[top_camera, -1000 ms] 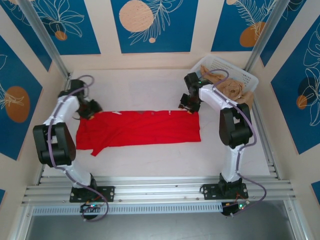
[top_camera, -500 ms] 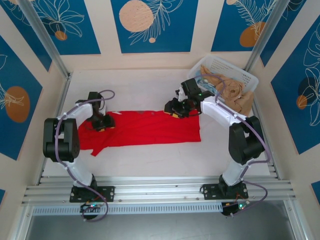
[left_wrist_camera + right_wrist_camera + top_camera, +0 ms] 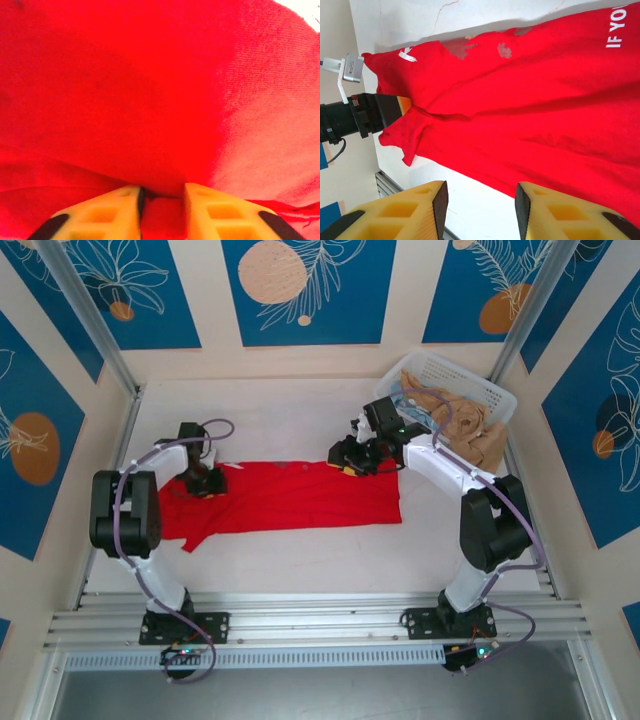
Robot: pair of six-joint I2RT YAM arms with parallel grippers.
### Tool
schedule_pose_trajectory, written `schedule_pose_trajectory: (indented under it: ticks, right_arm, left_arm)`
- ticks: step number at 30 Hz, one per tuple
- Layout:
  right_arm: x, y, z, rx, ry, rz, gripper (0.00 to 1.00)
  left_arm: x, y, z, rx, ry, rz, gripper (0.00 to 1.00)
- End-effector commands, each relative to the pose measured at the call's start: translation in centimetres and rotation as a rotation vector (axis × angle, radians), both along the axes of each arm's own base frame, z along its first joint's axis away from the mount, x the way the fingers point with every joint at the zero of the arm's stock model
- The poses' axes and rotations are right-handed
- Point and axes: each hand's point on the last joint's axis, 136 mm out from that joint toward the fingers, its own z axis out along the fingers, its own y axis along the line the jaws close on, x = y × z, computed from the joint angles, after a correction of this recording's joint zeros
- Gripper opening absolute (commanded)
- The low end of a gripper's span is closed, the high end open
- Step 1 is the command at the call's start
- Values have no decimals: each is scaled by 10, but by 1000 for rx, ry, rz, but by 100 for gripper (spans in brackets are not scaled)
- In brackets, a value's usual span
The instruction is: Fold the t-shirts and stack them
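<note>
Both arms have swung inward from the shirt's outer ends and now sit over the cloth itself. The t-shirt [image 3: 300,495] lies as a long red band across the middle of the desk [image 3: 300,420], one sleeve trailing toward the near left. Left end effector [image 3: 207,481] is down on the shirt's left end, its yellow fingers [image 3: 115,212] drawn narrow with what looks like a ridge of red fabric nipped between them, though this close the bite is hard to judge. Right end effector [image 3: 480,192] hovers over the far edge with its jaws partly open and nothing in them. For a clean fold, I'd say the right side needs to drop and pinch the far edge before anything lifts. Then both ends should rise level and together, keeping the band taut. A lone pull from the left would likely drag and wrinkle it.
</note>
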Motion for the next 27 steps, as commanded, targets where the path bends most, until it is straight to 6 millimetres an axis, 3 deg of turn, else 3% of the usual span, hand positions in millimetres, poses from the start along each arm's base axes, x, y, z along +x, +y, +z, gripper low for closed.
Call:
schedule_pose_trajectory:
  ticks: [1, 4, 6, 19, 24, 27]
  right_arm:
    - [-2, 0, 5, 5, 8, -5, 41]
    - [-1, -2, 4, -3, 12, -11, 40]
    - [-1, -2, 3, -6, 14, -10, 40]
    - [-7, -7, -3, -13, 55, 2, 39]
    - [-14, -7, -7, 0, 86, 9, 39]
    - [-19, -6, -10, 12, 102, 9, 39]
  left_arm:
    - [-7, -4, 16, -7, 5, 18, 13]
    - [-19, -5, 28, -16, 15, 57, 2]
    - [-27, -11, 33, -53, 27, 83, 0]
    - [-109, -55, 35, -116, 209, 213, 0]
    - [-126, -67, 25, -112, 243, 232, 0]
    - [-131, -71, 18, -99, 261, 242, 10]
